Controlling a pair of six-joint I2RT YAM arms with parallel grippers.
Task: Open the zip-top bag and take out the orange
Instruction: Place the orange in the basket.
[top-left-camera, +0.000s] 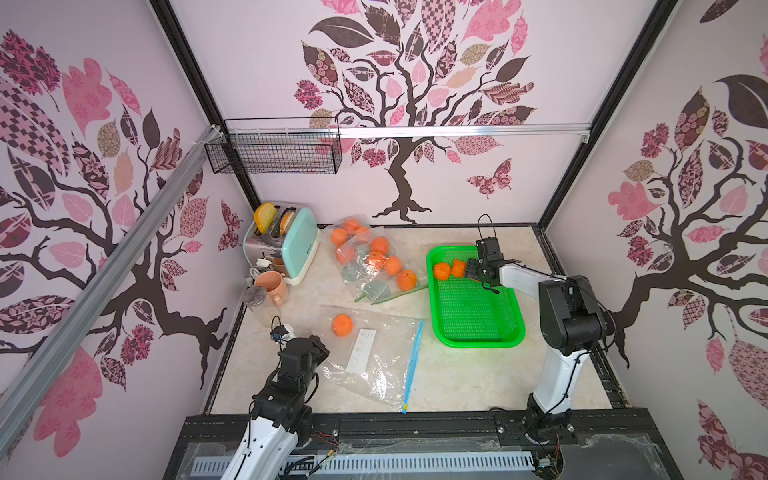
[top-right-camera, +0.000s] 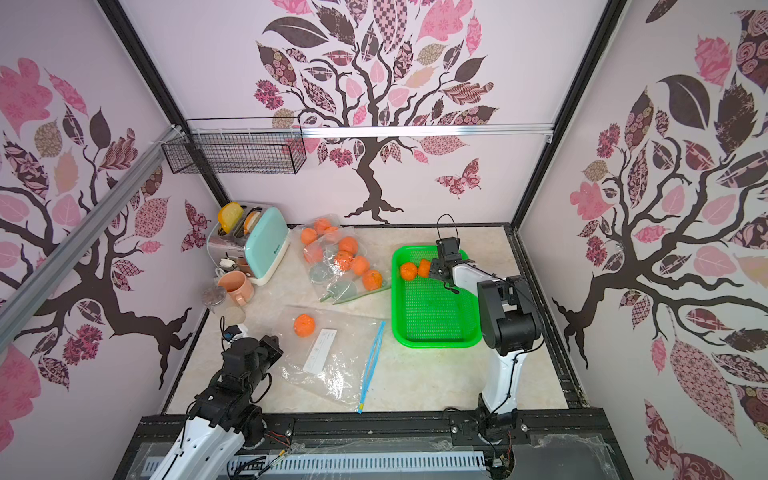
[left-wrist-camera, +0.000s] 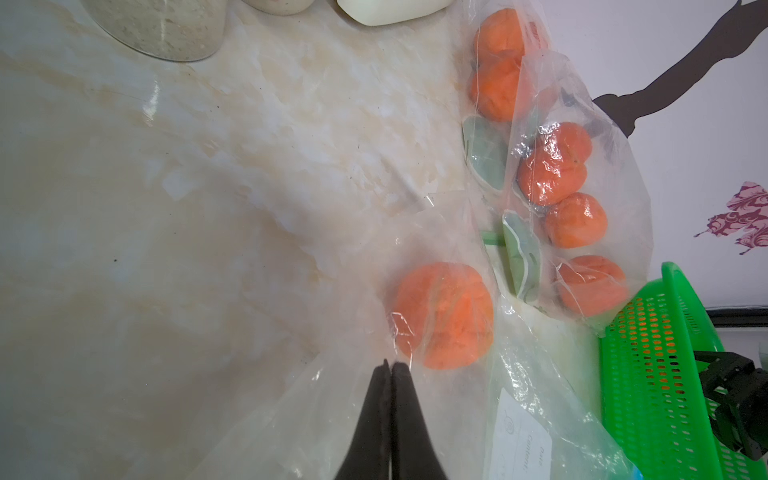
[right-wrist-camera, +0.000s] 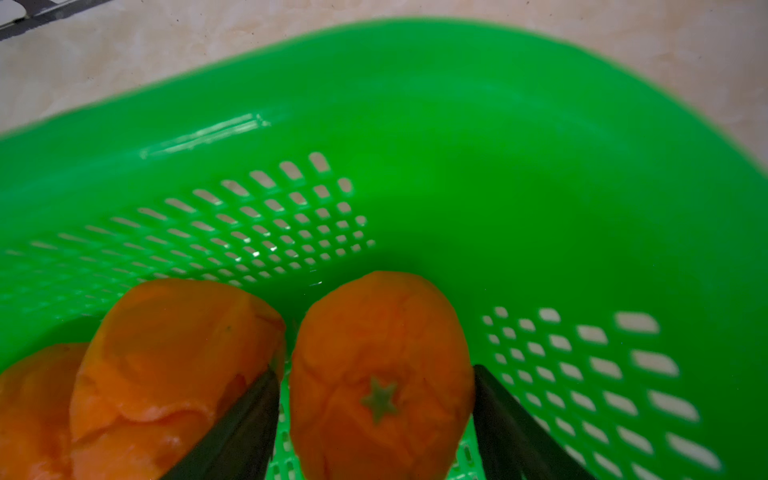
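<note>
- Straddling the orange (right-wrist-camera: 382, 332) in the green basket (right-wrist-camera: 415, 124), my right gripper (right-wrist-camera: 374, 370) has its jaws wide; gripping or not, I cannot tell. Withdrawing, one jaw could nudge the neighbouring orange (right-wrist-camera: 174, 353).
- In a top view, my right arm (top-left-camera: 523, 276) is stretched toward the tabletop (top-left-camera: 457, 382) far-right corner, wrist dipped.
- Left wrist view: my left gripper (left-wrist-camera: 390, 370) has its jaws closed at the zip-top bag (left-wrist-camera: 457, 415).

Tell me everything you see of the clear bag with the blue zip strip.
The zip-top bag is clear, crinkled plastic, lying flat on the marble-look table. Its blue zip strip runs along the side facing the green basket; whether it is sealed is unclear. A white label sits on top, and one orange lies inside at the far corner. The left gripper, shut, rests at the bag's edge; a pinch cannot be confirmed.
</note>
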